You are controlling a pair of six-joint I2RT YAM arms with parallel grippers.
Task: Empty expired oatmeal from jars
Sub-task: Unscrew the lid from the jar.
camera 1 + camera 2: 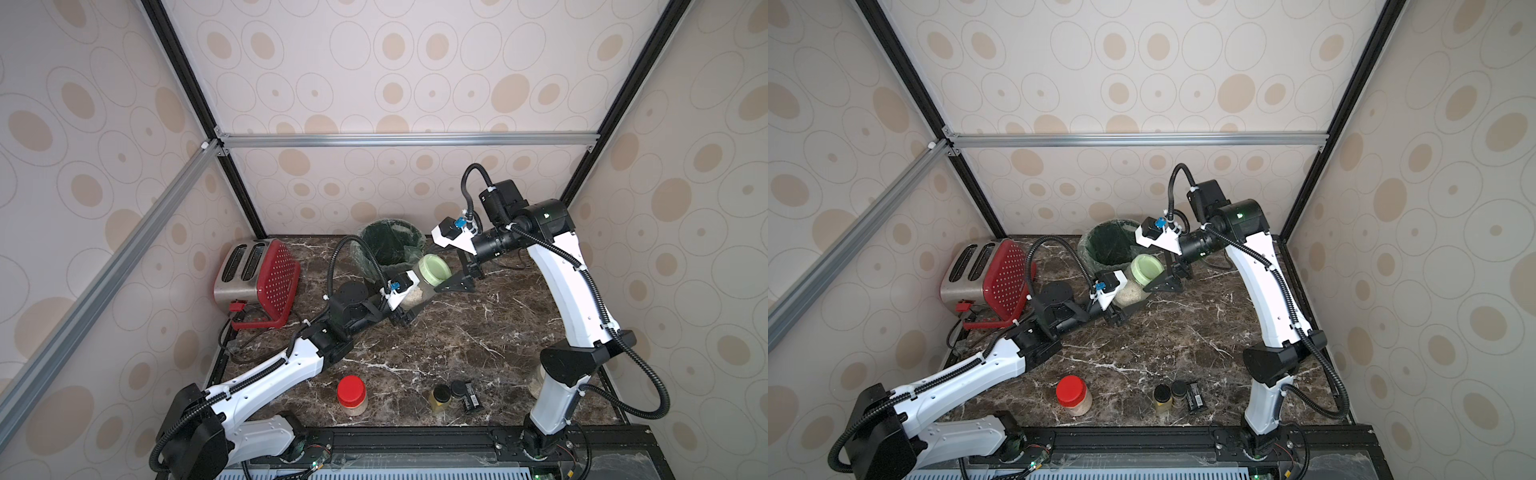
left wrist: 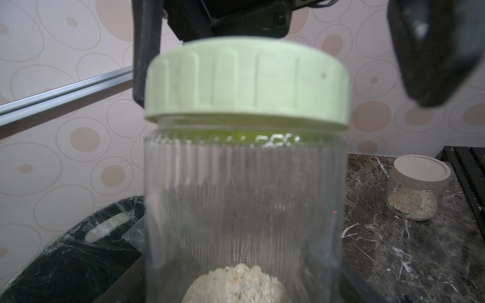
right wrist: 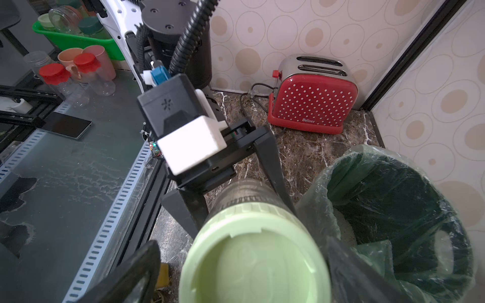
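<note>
Marbled tabletop (image 1: 457, 345), front to back: red-lidded jar (image 1: 351, 395) and beige-lidded jar (image 2: 417, 183), upright and closed, each holding oatmeal (image 2: 412, 204). Mid-field, the left gripper (image 3: 244, 220) clamps the body of the tilted green-lidded jar (image 2: 244, 196) (lid (image 2: 246, 81) on, oatmeal settled at its base). The right gripper (image 2: 282, 102) has its jaws spread wide either side of that lid. Bin (image 1: 360, 257) beyond.
</note>
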